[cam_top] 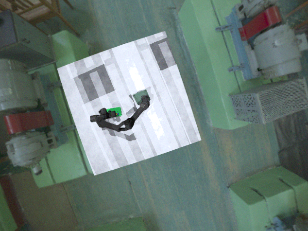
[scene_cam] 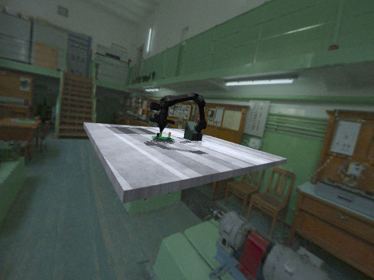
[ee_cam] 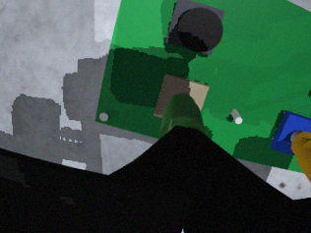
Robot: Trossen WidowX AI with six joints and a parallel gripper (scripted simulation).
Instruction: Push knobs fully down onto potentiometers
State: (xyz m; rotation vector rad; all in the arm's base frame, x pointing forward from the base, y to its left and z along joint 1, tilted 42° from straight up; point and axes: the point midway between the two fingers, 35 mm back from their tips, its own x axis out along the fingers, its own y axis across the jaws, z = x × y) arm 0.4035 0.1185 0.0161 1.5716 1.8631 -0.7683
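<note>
The green circuit board [ee_cam: 264,69] [cam_top: 117,110] [scene_cam: 164,138] stands on the table [cam_top: 164,138] [scene_cam: 140,167]. In the wrist view it carries a dark knob [ee_cam: 197,30] on a grey potentiometer, an olive-green knob [ee_cam: 184,113] on a tan potentiometer [ee_cam: 197,93], and an orange knob [ee_cam: 304,154] [scene_cam: 169,134] on a blue potentiometer [ee_cam: 285,135] at the right edge. My gripper [ee_cam: 182,138] [cam_top: 111,114] [scene_cam: 160,133] is shut, empty, and points straight down. Its tips are right at the top of the olive-green knob; I cannot tell if they touch.
The arm's base block [cam_top: 141,97] [scene_cam: 192,133] stands on the table just beyond the board. A small white pin [ee_cam: 236,117] sticks up from the board between the tan and blue potentiometers. Workshop machines surround the table far below.
</note>
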